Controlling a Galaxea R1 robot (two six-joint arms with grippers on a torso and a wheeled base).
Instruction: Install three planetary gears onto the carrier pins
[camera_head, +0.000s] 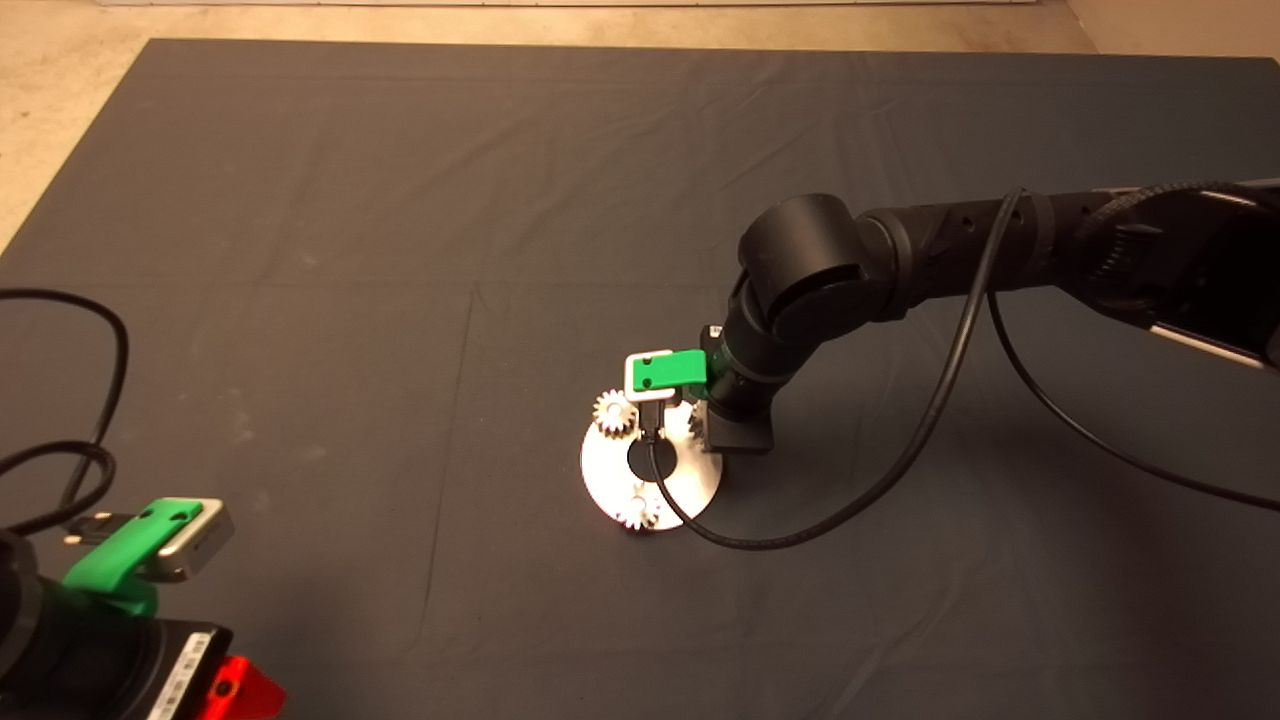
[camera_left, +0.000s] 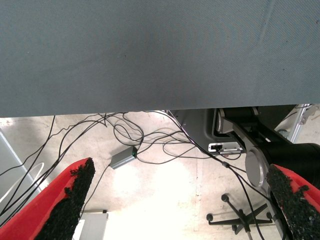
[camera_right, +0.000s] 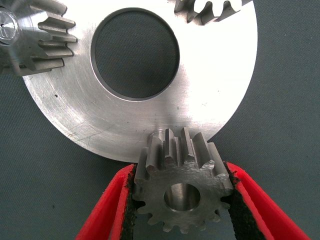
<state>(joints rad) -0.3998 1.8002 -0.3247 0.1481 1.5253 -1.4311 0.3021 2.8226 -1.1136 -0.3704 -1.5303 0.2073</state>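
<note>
The white disc (camera_head: 610, 480) lies mid-mat, also seen close up as the disc (camera_right: 210, 90) in the right wrist view. One planetary gear (camera_head: 614, 411) sits on its far-left rim and another gear (camera_head: 637, 515) on its near rim. Their carrier pins are mostly covered; a silvery pin end (camera_right: 5, 26) shows in one gear's centre. My right gripper (camera_right: 181, 172) is shut on a third gear (camera_right: 180, 192), held level at the disc's right rim. Whether a pin is in its hole I cannot tell. The right arm's wrist (camera_head: 740, 400) hides that spot from above. My left gripper (camera_left: 180, 200) is open, parked at the lower left.
A black cable (camera_head: 900, 450) loops from the right arm across the mat beside the disc. The left wrist view looks past the mat's edge (camera_left: 150, 111) at floor cables, a small grey box (camera_left: 123, 158) and a stand's base (camera_left: 240, 220).
</note>
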